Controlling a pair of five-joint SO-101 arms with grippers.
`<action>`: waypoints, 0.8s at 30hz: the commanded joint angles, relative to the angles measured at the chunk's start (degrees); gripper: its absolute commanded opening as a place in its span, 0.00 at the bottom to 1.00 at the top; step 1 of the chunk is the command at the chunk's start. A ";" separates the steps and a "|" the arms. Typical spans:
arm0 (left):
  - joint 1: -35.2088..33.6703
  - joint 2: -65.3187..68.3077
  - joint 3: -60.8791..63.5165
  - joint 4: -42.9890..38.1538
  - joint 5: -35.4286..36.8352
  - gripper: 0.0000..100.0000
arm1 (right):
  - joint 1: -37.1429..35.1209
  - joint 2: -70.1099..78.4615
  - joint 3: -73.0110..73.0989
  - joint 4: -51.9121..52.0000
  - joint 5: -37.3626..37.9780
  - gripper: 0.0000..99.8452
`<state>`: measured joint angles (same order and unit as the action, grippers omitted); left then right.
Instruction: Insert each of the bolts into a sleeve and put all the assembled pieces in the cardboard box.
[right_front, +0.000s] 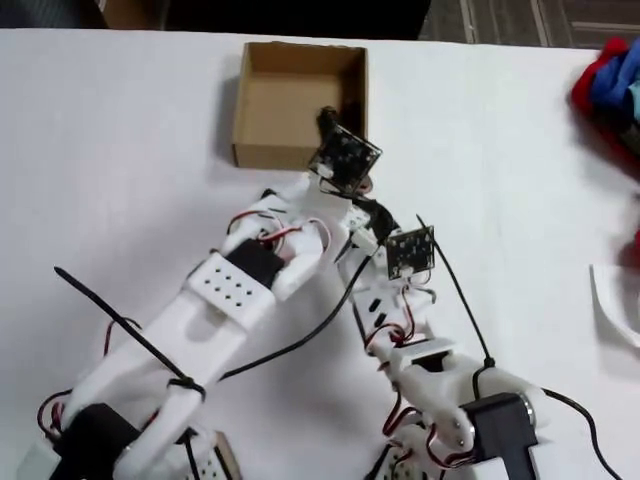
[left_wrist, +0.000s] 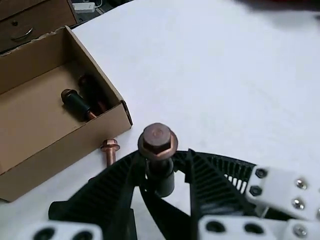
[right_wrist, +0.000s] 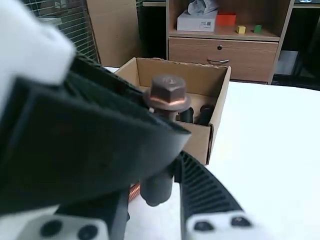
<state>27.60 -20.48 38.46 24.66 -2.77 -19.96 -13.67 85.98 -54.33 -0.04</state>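
The left claw (left_wrist: 164, 161) is at a bolt, above a dark, smooth, cylindrical sleeve (left_wrist: 161, 181). Its two black ribbed fingers (left_wrist: 117, 182) are on both sides of the bolt, below its head. In this sleeve stands this copper-coloured metal bolt (left_wrist: 157, 141) with a hexagonal head and a round flange. The head stands well above the upper end of the sleeve and nothing touches it. The piece is held upright above the bench, just beside the near right corner of the box.

The right claw (right_wrist: 167, 172) is at the same sleeve, very close to the left claw. I cannot tell whether it is closed on it or not.

The brown cardboard box (left_wrist: 65, 155) is square, open on top, with rough cut edges. It stands on the white matte bench (left_wrist: 225, 75) near the far edge, a little to the left of the middle. Inside it lie two assembled pieces (left_wrist: 76, 102), (left_wrist: 92, 89) side by side against the right wall. Each one is a dark sleeve with some copper showing at its end.

One loose copper bolt (left_wrist: 109, 149) lies on the bench outside the box, just beside its near wall, and its thread is bare.

The count is therefore four sleeves, three of them with a bolt inside and one loose on the bench, and one bolt alone.

A red and blue cloth (right_front: 610, 80) lies at the right edge of the bench.
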 joint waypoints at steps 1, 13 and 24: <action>0.35 -0.88 -2.86 0.35 -0.62 0.14 | 0.22 -1.80 -2.37 0.13 0.70 0.02; -0.79 -2.37 -5.76 0.44 -0.62 0.14 | 0.22 -1.80 -2.37 0.13 0.70 0.02; -1.41 -7.38 -5.41 9.41 -0.62 0.14 | 0.22 -1.98 -2.55 2.33 0.70 0.02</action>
<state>26.81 -25.23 35.91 33.19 -3.03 -20.13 -13.76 85.54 -51.87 0.04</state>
